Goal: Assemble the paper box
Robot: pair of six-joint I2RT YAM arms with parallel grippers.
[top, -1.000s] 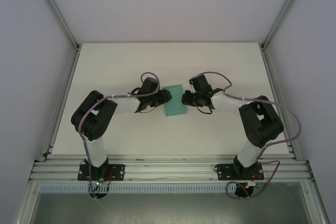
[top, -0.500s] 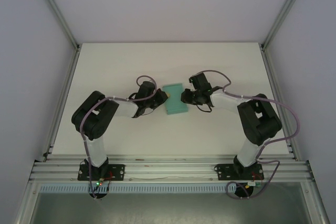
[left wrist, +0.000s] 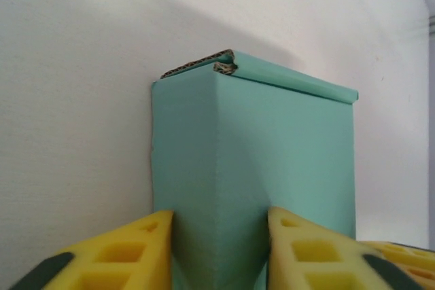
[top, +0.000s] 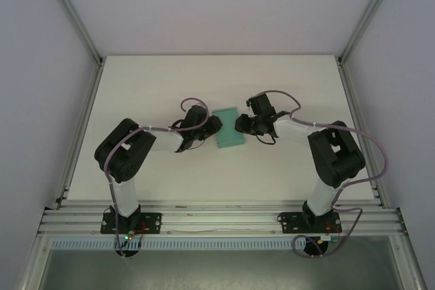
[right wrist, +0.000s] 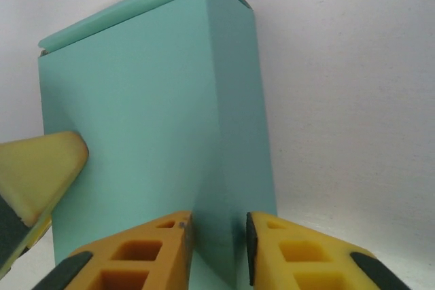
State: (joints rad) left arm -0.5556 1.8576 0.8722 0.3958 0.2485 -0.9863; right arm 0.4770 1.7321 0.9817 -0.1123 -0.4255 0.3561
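The paper box [top: 226, 136] is lying mid-bench [top: 156, 79], between the arms, so both are reaching it. The left tool [top: 214, 125] and right tool [top: 239, 125] are straddling opposite edges with jaws parted, probably to square its walls. Whether either is actually pinching cannot be told.

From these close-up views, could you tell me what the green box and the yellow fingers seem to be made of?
Paper box: thin corrugated card, matte teal skin; brown fluting shows at its cut top edge.
Left gripper's fingers: matte yellow, moulded with square pockets, probably plastic or rubbery foam.
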